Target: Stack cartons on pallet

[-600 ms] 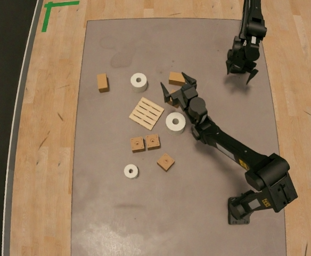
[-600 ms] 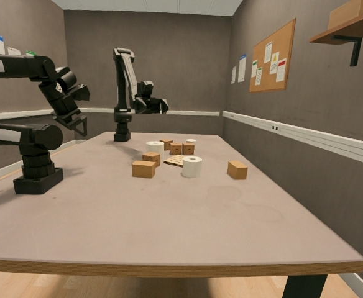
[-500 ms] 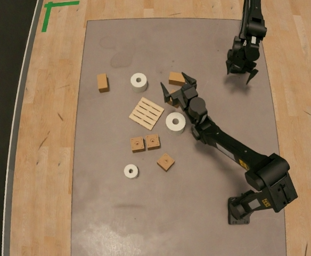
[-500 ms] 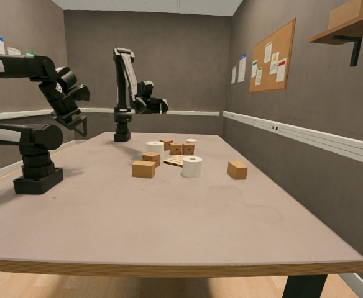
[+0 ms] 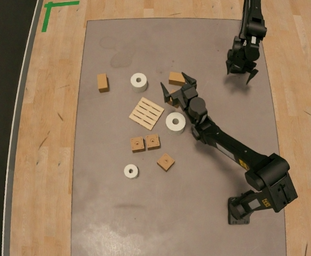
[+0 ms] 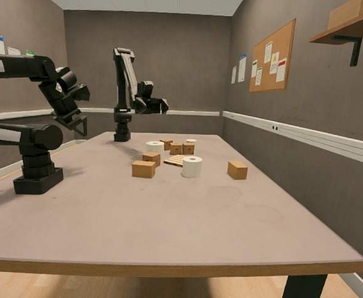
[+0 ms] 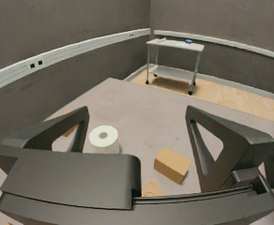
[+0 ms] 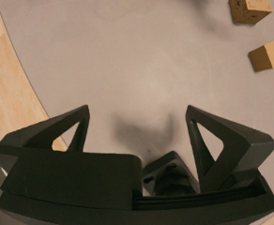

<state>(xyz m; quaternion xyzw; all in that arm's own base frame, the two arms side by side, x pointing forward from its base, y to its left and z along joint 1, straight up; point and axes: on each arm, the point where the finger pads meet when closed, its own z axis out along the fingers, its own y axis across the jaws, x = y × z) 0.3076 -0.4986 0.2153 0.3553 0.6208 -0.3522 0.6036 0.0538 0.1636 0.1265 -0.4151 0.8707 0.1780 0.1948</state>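
Observation:
Three cube cartons with printed tops stand on the table in front of the small wooden pallet; in the exterior view they show at the back. The other carton stands right of the pallet, partly hidden under my left gripper, which hangs open and empty above it. My right gripper is open and empty, high over bare table far right of the cartons.
Two plain oblong boxes lie behind the pallet. Three white rolls stand around it; the largest is close to the pallet's right corner and the left arm's wrist.

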